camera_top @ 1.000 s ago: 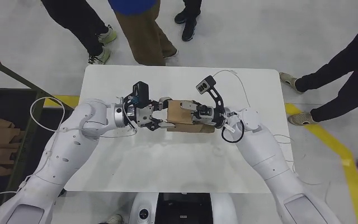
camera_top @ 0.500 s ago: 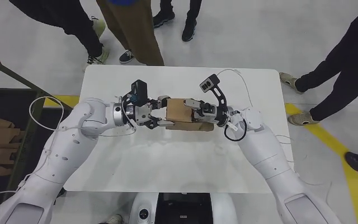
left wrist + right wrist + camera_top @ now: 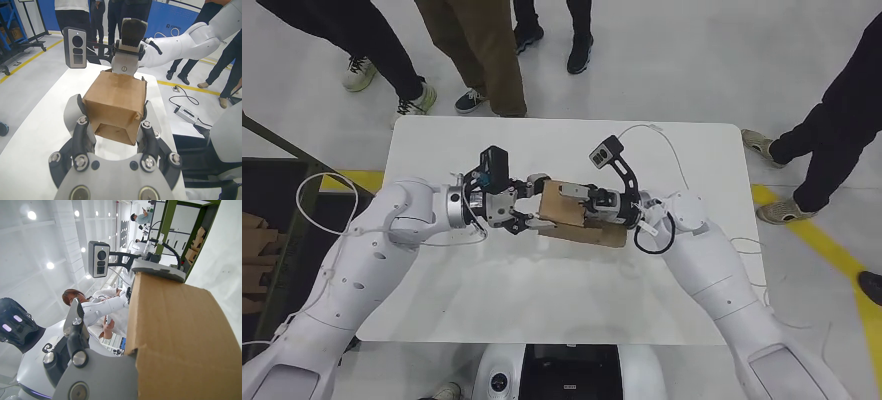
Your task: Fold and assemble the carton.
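Right gripper is open at the carton's right end, not clamping it. Left gripper [image 3: 113,101] clamps the carton's left end above the table [image 3: 542,290] middle. Brown, creased, squared up, left end partly open, one corner torn

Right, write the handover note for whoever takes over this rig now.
Left gripper: shut on the cardboard carton, fingers on two opposite sides of its near end.
Right gripper: open at the far end, one finger clear of the cardboard.
Carton: over the middle of the white table.
Done: squared into a box shape.
Left: the end facing the left wrist is open; close its flaps.
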Motion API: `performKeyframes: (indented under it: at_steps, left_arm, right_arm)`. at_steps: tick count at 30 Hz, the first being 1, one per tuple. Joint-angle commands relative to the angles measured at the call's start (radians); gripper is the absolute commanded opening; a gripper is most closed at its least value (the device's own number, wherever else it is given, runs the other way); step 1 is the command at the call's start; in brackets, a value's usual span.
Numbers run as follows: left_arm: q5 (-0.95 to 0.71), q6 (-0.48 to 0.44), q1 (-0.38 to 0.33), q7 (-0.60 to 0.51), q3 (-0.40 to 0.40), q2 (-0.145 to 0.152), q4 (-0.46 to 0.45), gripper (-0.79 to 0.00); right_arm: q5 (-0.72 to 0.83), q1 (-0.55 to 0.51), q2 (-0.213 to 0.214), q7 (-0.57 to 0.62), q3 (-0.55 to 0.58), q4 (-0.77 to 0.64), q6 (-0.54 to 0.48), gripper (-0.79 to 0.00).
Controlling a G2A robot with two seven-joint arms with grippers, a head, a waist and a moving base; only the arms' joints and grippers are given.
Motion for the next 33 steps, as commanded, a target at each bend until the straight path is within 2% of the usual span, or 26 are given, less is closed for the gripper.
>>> performKeyframes:
  at_steps: [1,7,8,9,10,13,14,19,21,29,32,33]
  left_arm:
    - [-0.002,0.000,0.000,0.001,0.002,0.000,0.001,-0.243]
    - [-0.003,0.000,-0.001,0.002,0.003,0.001,0.004,-0.237]
    - [-0.003,0.000,-0.001,0.001,0.003,0.001,0.004,-0.237]
    - [-0.006,0.000,-0.001,0.002,0.003,0.001,0.006,-0.234]
    - [-0.007,0.000,-0.001,0.003,0.001,0.001,0.008,-0.234]
    - [-0.012,0.000,-0.001,0.005,-0.005,0.002,0.013,-0.215]
    - [-0.013,0.000,-0.001,0.005,-0.006,0.002,0.013,-0.212]
    - [-0.015,0.000,0.004,0.008,-0.019,0.004,0.015,-0.209]
    - [-0.017,0.000,0.008,0.011,-0.024,0.005,0.017,-0.231]
    - [-0.016,0.000,0.016,0.015,-0.037,0.007,0.022,-0.215]
    - [-0.035,0.000,0.025,0.024,-0.044,0.009,0.028,-0.132]
    - [-0.047,0.000,0.028,0.027,-0.047,0.010,0.031,-0.034]
  right_arm:
    - [0.004,0.000,-0.002,0.002,-0.004,0.001,0.002,-0.169]
    - [0.024,-0.001,-0.005,0.006,-0.005,0.008,-0.002,-0.166]
    - [0.035,-0.003,-0.005,0.009,-0.003,0.008,-0.004,-0.203]
    - [0.041,-0.004,-0.005,0.016,0.000,0.010,-0.006,-0.292]
    - [0.052,-0.007,-0.005,0.018,0.004,0.013,-0.008,-0.440]
    - [0.061,-0.010,-0.003,0.026,0.015,0.023,-0.010,-0.736]
    - [0.062,-0.012,-0.002,0.028,0.018,0.024,-0.011,-0.782]
    - [0.060,-0.016,0.001,0.030,0.034,0.025,-0.009,-0.785]
    - [0.059,-0.017,0.003,0.030,0.041,0.023,-0.007,-0.785]
    - [0.048,-0.017,0.006,0.031,0.055,0.015,-0.004,-0.785]
    - [0.032,-0.015,0.008,0.038,0.059,0.015,-0.007,-0.785]
    - [0.024,-0.014,0.009,0.040,0.062,0.015,-0.010,-0.785]
